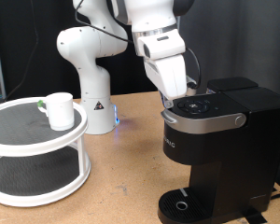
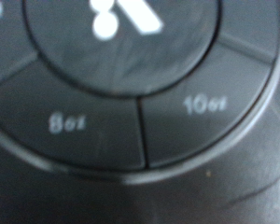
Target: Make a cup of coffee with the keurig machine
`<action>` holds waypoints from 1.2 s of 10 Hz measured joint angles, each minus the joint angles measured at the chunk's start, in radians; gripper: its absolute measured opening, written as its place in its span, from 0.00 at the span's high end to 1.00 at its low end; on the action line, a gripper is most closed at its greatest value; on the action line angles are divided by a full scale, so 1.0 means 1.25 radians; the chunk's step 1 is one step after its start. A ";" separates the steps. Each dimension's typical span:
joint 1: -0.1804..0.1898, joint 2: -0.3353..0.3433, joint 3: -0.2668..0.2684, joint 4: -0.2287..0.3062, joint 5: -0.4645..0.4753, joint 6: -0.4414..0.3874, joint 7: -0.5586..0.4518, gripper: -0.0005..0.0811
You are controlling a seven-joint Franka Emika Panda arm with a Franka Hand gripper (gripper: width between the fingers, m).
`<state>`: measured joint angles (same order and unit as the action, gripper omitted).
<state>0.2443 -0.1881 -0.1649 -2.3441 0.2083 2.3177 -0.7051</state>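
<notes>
The black keurig machine (image 1: 215,149) stands at the exterior view's right, its silver-grey lid handle (image 1: 235,119) down. My gripper (image 1: 184,91) points down onto the round button panel (image 1: 198,105) on the machine's top, at its left side. The wrist view is filled by that panel, very close: the "8oz" button (image 2: 70,126), the "10oz" button (image 2: 201,107) and the round centre button with a white logo (image 2: 121,28). No fingers show there. The white cup (image 1: 59,109) stands upright on the top tier of a round shelf, far from the gripper.
The white two-tier round shelf (image 1: 19,140) stands at the exterior view's left on the wooden table. The white robot arm base (image 1: 89,84) is behind it, centre-left. The machine's drip base (image 1: 182,205) is at the bottom, near the table's front.
</notes>
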 joint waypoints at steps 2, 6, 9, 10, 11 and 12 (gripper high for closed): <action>0.008 -0.001 -0.011 -0.001 0.150 0.000 -0.089 0.98; 0.011 -0.053 -0.023 0.020 0.286 -0.049 -0.148 0.98; 0.010 -0.060 -0.018 0.006 0.305 0.017 -0.099 0.98; 0.010 -0.063 -0.006 -0.019 0.344 0.101 -0.042 0.98; 0.009 -0.068 -0.001 -0.037 0.368 0.142 0.036 0.98; 0.000 -0.078 -0.001 -0.044 0.357 0.107 0.106 0.98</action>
<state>0.2442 -0.2862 -0.1657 -2.3994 0.6542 2.4513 -0.5725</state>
